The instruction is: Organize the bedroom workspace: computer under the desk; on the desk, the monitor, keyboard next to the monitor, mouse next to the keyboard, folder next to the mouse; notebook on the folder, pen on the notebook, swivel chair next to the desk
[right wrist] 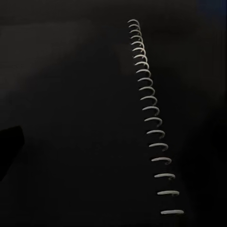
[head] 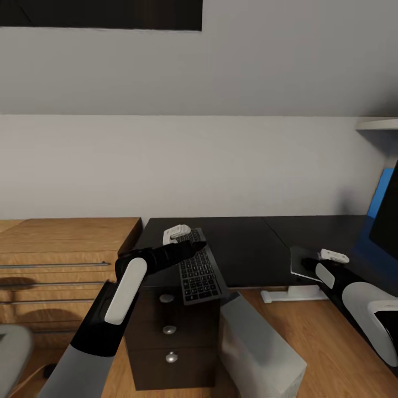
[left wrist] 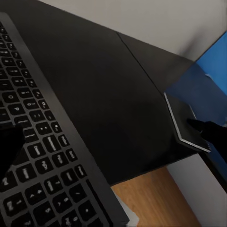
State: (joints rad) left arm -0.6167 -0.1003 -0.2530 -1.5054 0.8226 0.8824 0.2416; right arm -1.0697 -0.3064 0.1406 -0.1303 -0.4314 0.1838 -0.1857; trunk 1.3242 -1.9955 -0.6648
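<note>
1. Setting: a white-walled bedroom corner with a wood floor. The black L-shaped desk (head: 249, 249) runs along the wall. One wooden chest (head: 61, 260) with bar handles stands to its left.
2. Keyboard (head: 200, 271), one: flat, black, lying askew at the desk's front left corner above the drawers, its near end hanging past the edge. I judge it light, stiff and a bit slick. The long side edges are the best place to take hold, and it could tip off if nudged.
3. Left gripper (head: 185, 243): over the far end of the keyboard. I see one dark fingertip above the keys in the left wrist view, but I cannot tell how wide the jaws are or whether they hold anything.
4. Notebook (head: 305, 264), one: thin, dark cover, spiral bound (right wrist: 151, 118), lying at the desk's inner front edge. I judge it light and somewhat flexible, best pinched at a free edge away from the coil.
5. Right gripper (head: 330, 257): right at the notebook, with the cover close under its camera. I cannot tell its opening.
6. Panel (head: 381, 193), one: a blue upright slab at the far right, beside the monitor (head: 387, 221), one, whose dark screen is cut by the picture's edge.
7. Computer (head: 260, 348), one: a grey tower on the floor, in front of the desk beside the drawers.
8. Drawers, three, each with one round knob (head: 167, 298).
</note>
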